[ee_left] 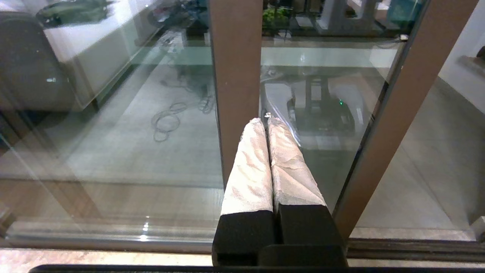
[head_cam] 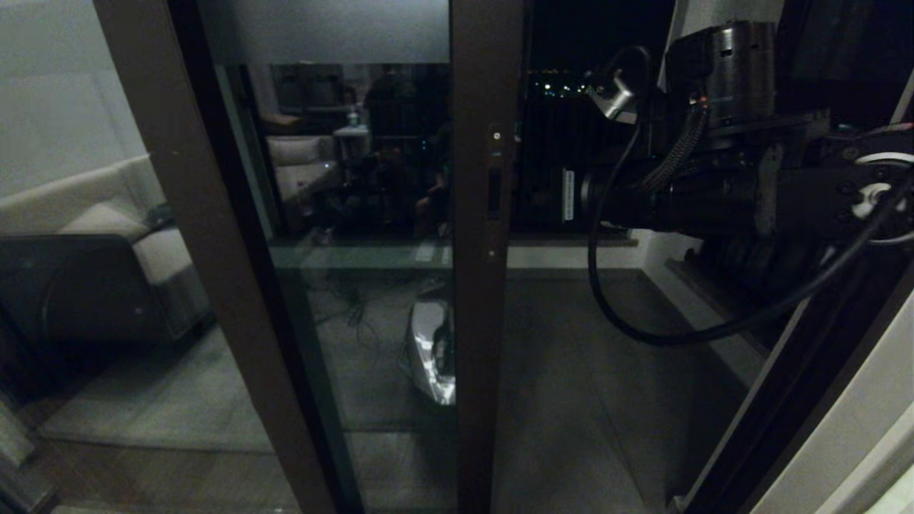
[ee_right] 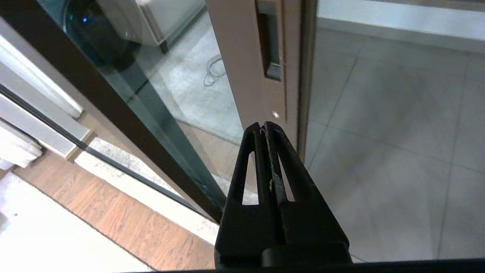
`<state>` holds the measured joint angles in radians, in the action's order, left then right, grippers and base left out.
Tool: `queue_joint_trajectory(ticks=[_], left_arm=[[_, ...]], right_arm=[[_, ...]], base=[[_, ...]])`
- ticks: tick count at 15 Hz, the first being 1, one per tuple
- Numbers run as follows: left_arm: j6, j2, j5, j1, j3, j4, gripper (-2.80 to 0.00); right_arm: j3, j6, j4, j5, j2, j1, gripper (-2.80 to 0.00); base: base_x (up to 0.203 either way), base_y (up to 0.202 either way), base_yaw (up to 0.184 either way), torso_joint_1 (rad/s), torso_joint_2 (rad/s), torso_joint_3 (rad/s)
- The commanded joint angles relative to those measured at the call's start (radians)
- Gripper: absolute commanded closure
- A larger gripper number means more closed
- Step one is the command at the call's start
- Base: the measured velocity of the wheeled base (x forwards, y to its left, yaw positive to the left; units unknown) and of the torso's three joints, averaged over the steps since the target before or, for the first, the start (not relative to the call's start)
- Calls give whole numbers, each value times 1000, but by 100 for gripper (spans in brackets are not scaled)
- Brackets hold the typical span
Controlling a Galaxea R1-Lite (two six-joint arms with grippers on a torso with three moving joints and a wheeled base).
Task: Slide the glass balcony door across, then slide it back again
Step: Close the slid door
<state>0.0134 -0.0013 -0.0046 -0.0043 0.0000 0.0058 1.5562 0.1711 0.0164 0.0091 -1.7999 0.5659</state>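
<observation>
Right gripper (ee_right: 264, 127), fingers pressed together and empty, sits just below the glass balcony door (ee_right: 246, 76) handle slot

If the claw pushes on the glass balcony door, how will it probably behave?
The glass balcony door probably slides stiffly sideways, not swinging: its frame is tall and rigid. The flat stile looks slippery; the recessed handle gives the shut right claw better purchase.

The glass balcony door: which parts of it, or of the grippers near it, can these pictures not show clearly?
- Glass balcony door: top and bottom cut off by the head view's edges.
- Slot handle: upper end cut off in the right wrist view.
- Right gripper, shut: hidden behind its own arm in the head view.
- Left gripper, shut: outside the head view.
</observation>
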Motion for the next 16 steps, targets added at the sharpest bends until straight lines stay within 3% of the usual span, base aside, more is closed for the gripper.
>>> queue_joint_trajectory(ticks=[1, 4, 6, 7, 9, 12, 16], left_arm=[[0, 0, 0, 0, 0, 0, 0], [0, 0, 0, 0, 0, 0, 0], [0, 0, 0, 0, 0, 0, 0], [0, 0, 0, 0, 0, 0, 0], [0, 0, 0, 0, 0, 0, 0], [0, 0, 0, 0, 0, 0, 0], [0, 0, 0, 0, 0, 0, 0]], right_arm=[[37, 1, 0, 0, -69, 16, 0], [56, 2, 0, -9, -88, 17, 0], [58, -1, 0, -85, -97, 23, 0], [64, -6, -1, -110, -104, 26, -280], [98, -7, -1, -118, -123, 24, -280], [181, -7, -1, -193, -184, 20, -280], [226, -8, -1, -208, -221, 16, -280]], base=[[0, 0, 0, 0, 0, 0], [0, 0, 0, 0, 0, 0], [0, 0, 0, 0, 0, 0], [0, 0, 0, 0, 0, 0], [0, 0, 0, 0, 0, 0], [0, 0, 0, 0, 0, 0], [0, 0, 0, 0, 0, 0]])
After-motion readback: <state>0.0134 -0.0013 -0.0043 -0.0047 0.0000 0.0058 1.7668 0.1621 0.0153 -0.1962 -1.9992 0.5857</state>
